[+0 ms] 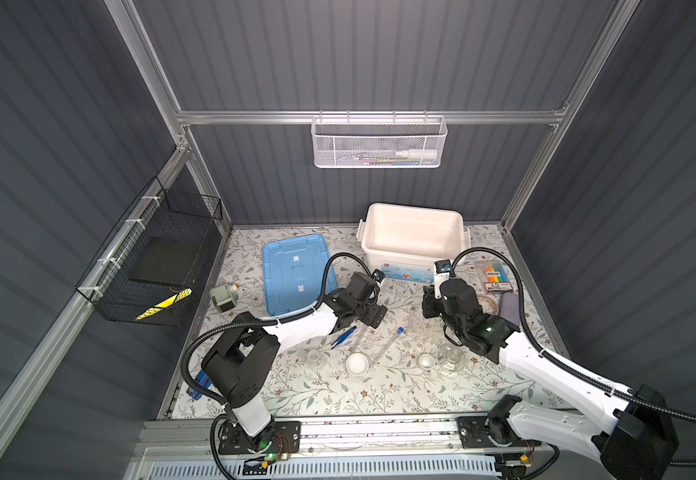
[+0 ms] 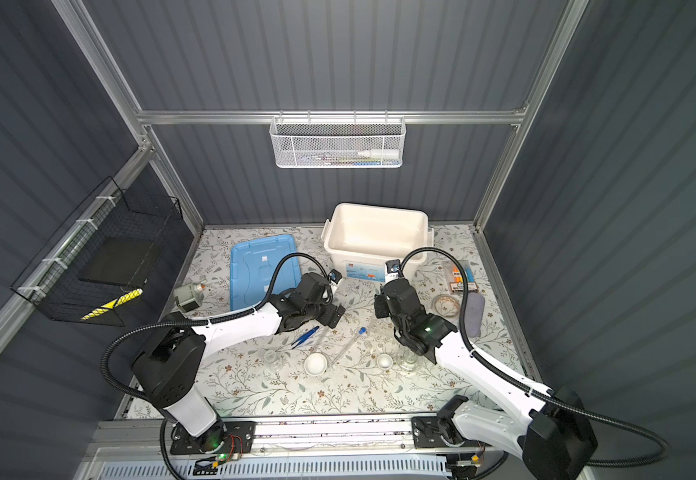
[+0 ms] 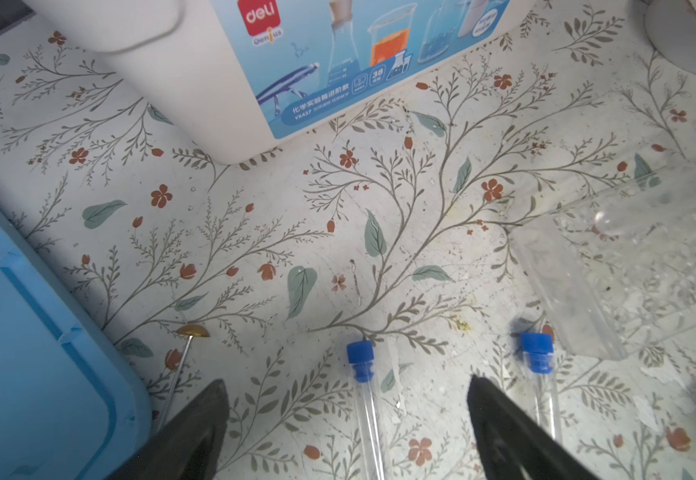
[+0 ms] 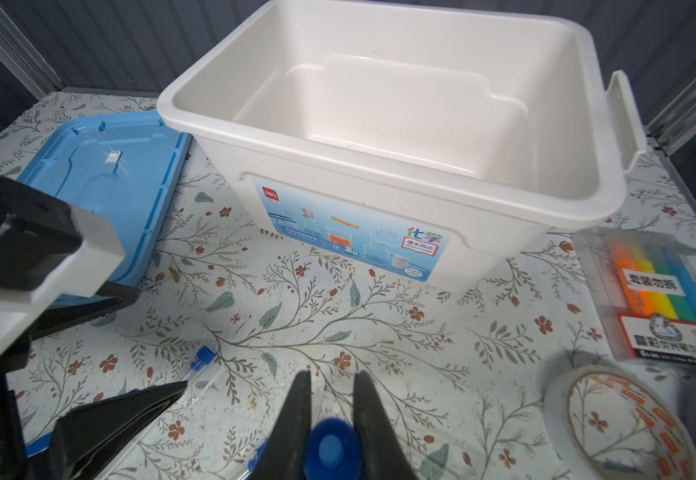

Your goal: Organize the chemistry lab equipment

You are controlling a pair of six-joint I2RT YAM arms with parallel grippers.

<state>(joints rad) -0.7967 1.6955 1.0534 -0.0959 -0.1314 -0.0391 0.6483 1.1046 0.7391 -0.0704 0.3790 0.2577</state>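
Test tube (image 4: pixel 332 446), blue-capped: clamped in the right gripper (image 4: pixel 333 388), before the empty white bin (image 4: pixel 221 160). Two more tubes (image 3: pixel 366 415) lie flat below the left gripper (image 3: pixel 346 386), jaws wide apart, with the clear rack (image 3: pixel 629 266) near. Step judged: gathering tubes, and next the held tube needs careful seating in rack or bin. Surface: floral mat (image 4: pixel 338 324), enclosed by grey ribbed walls (image 1: pixel 379 62).

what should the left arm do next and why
Probably lower the open left pincer around the blue-capped test tube lying on the table between its fingers; the right pincer is shut on a second test tube.
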